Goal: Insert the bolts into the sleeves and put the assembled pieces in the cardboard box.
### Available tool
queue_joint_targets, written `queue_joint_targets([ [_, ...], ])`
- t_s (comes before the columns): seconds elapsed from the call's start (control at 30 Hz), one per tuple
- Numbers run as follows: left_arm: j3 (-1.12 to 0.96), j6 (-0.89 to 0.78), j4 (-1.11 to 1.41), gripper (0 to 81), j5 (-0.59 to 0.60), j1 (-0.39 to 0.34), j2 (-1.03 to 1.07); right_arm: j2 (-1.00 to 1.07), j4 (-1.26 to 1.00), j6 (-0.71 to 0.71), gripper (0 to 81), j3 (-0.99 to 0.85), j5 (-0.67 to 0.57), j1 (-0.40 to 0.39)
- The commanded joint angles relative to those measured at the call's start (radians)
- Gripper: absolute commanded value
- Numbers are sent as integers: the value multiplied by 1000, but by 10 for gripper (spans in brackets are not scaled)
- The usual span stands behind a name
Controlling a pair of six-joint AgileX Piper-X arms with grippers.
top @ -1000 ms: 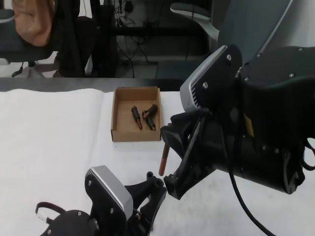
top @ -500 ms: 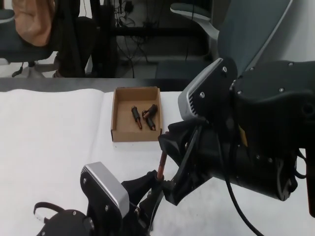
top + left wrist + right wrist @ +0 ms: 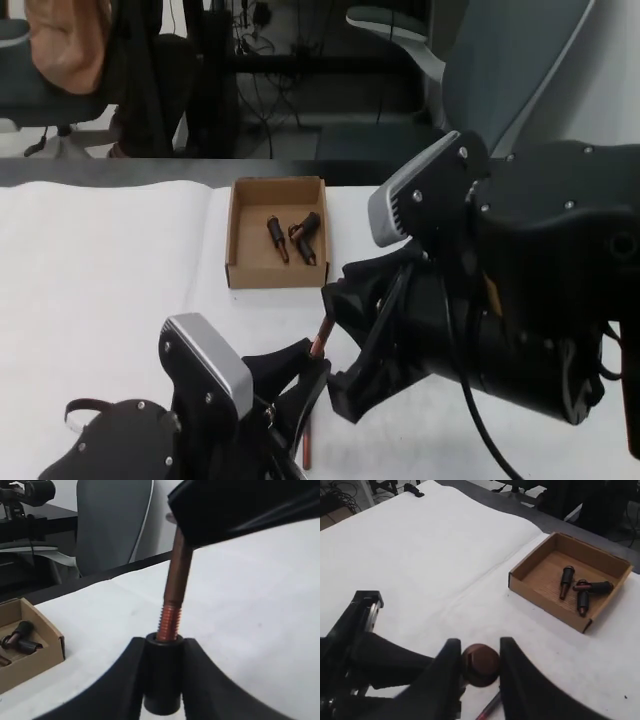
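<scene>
My left gripper (image 3: 163, 646) is shut on an upright black sleeve (image 3: 162, 690). A copper bolt (image 3: 179, 580) stands in the sleeve's mouth, threaded end down, with its threads still showing above the rim. My right gripper (image 3: 480, 652) is shut on the bolt's head (image 3: 480, 664) from above. In the high view the bolt (image 3: 318, 342) slants between the left gripper (image 3: 305, 368) and the right arm (image 3: 500, 310). The cardboard box (image 3: 233, 240) sits behind them with three dark assembled pieces (image 3: 290, 238) inside.
A loose copper bolt (image 3: 307, 440) lies on the white cloth (image 3: 100, 280) just under the grippers, also visible as a bolt (image 3: 490, 710) below my right fingers. The box (image 3: 547, 600) is open-topped. Chairs and cables fill the room beyond the bench's far edge.
The bolt has come down and tilted, so its threaded end now sits in the sleeve. The left arm has shifted slightly and closed in under it.
</scene>
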State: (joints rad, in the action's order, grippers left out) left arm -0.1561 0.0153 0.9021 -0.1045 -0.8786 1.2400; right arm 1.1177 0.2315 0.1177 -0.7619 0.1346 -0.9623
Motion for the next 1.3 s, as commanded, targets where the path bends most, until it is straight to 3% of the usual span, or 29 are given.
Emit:
queue_joint_targets([
  [0.0, -38, -4, 83, 18, 29, 8, -6, 4, 40, 7, 0, 9, -124, -41],
  [0.27, -38, -55, 83, 18, 32, 8, -6, 4, 40, -11, 4, 9, -222, -47],
  [0.3, -38, -55, 83, 18, 32, 8, -6, 4, 40, -8, 41, 9, -230, -47],
  [0.37, -38, -55, 83, 18, 32, 8, -6, 4, 40, -5, 238, 9, -226, -50],
  [0.47, -38, -55, 83, 18, 32, 8, -6, 4, 40, 34, 683, 9, -156, -50],
  [0.5, -38, -54, 91, 18, 32, 8, -6, 4, 40, 44, 700, 9, -128, -50],
  [0.63, -38, -54, 114, 18, 32, 8, -6, 4, 40, 48, 693, 9, -94, -50],
  [0.73, -38, -54, 116, 18, 32, 8, -6, 4, 40, 32, 603, 9, -94, -50],
  [1.03, -38, -2, 87, 18, -6, 8, -6, -56, 19, -11, 612, -36, -36, -50],
  [1.13, -38, -52, 79, 18, -5, 59, -8, -128, 34, -52, 612, -83, 59, -50],
  [1.27, -84, -145, -10, 18, 51, 220, -21, -263, 93, -157, 612, -135, 262, -48],
])
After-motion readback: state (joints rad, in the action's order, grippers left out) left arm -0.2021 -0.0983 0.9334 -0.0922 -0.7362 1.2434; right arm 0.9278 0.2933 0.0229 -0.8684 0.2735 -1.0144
